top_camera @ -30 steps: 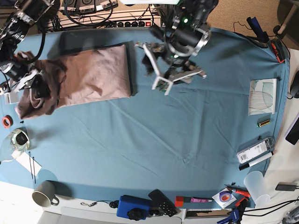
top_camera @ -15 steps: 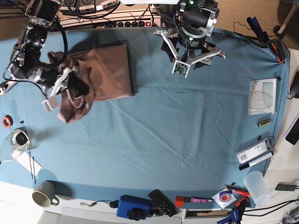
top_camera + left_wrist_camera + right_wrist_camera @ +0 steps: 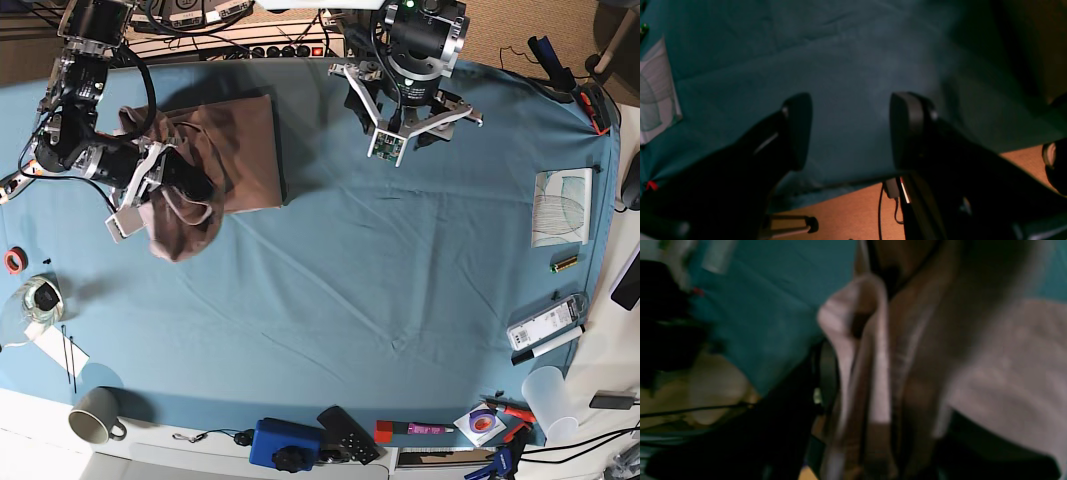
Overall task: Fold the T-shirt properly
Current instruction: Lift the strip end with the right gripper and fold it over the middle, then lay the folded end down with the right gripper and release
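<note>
- The left end effector (image 3: 400,135) hangs above the blue-teal cloth (image 3: 380,280) near the far edge of the counter; in the left wrist view its two dark fingers (image 3: 796,130) stand well apart with only bare cloth between them, gripping nothing.
- The T-shirt (image 3: 235,150), mauve-tan, lies at the far left of the counter, one part folded flat into a rectangle, the rest bunched up in a hanging lump at the near-left side.
- The right end effector (image 3: 150,185) is buried in that bunched part. The right wrist view is blurred: folds of the T-shirt (image 3: 873,356) drape over and between the dark fingers (image 3: 826,373), touching them, but I cannot tell whether the jaws are clamped on the fabric or parted.
- A grey mug (image 3: 97,415) stands at the near-left corner, a white cup (image 3: 548,400) at the near right, a patterned card (image 3: 562,205) at the right edge, all well apart from the T-shirt.
</note>
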`<state>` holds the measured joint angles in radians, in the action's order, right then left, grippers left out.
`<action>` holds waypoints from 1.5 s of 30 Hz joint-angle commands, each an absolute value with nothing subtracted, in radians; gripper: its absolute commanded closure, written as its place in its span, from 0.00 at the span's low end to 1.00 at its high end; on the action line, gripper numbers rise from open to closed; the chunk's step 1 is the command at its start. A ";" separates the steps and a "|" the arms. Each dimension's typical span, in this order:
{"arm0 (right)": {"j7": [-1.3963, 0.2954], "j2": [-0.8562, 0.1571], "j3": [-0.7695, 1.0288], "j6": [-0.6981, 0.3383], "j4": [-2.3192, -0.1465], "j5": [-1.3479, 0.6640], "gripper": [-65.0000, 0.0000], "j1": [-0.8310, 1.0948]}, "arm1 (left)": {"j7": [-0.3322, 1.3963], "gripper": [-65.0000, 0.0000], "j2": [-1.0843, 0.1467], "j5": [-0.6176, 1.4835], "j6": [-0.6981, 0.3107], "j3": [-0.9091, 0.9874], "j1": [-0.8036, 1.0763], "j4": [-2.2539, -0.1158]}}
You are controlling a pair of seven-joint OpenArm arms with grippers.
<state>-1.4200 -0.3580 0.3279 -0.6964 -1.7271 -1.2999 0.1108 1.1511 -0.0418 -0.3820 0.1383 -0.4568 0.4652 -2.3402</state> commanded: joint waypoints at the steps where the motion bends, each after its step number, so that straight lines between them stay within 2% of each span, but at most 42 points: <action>1: -1.396 -0.375 0.333 -0.698 -1.761 -1.375 0.76 0.097 | 1.128 0.43 -0.036 -0.392 0.139 -0.460 0.466 -2.356; 9: -1.396 -0.377 0.334 -0.698 -1.969 -1.399 0.76 0.097 | 1.128 0.43 -0.036 -0.393 0.139 -0.460 0.466 -2.356; 13: -1.396 -0.377 0.336 -0.698 -1.996 -1.388 0.76 0.097 | 1.126 0.43 -0.036 -0.392 0.139 -0.460 0.472 -2.356; 21: -1.396 -0.377 0.336 -0.698 -1.991 -1.059 0.77 0.107 | 1.052 0.43 -0.036 -0.390 0.138 -0.460 0.474 -2.356; 25: -1.354 -0.377 0.336 -0.698 -1.929 -0.955 0.79 0.110 | 1.011 0.43 -0.036 -0.389 0.138 -0.460 0.474 -2.356; 37: -1.396 -0.376 0.335 -0.681 -1.657 -0.941 0.79 0.132 | 1.011 0.43 -0.036 -0.389 0.138 -0.460 0.473 -2.356; 41: -1.280 -0.377 0.335 -0.685 -1.534 -0.873 0.79 0.130 | 1.002 0.43 -0.036 -0.390 0.138 -0.460 0.473 -2.356; 45: -1.301 -0.383 0.336 -0.698 -1.507 -0.968 0.79 0.130 | 1.002 0.43 -0.036 -0.436 0.138 -0.460 0.474 -2.356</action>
<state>-1.2663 -0.3672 0.3336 -0.7029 -1.5021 -1.0012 0.1307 1.0225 -0.0418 -0.4236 0.1345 -0.4572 0.4709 -2.3402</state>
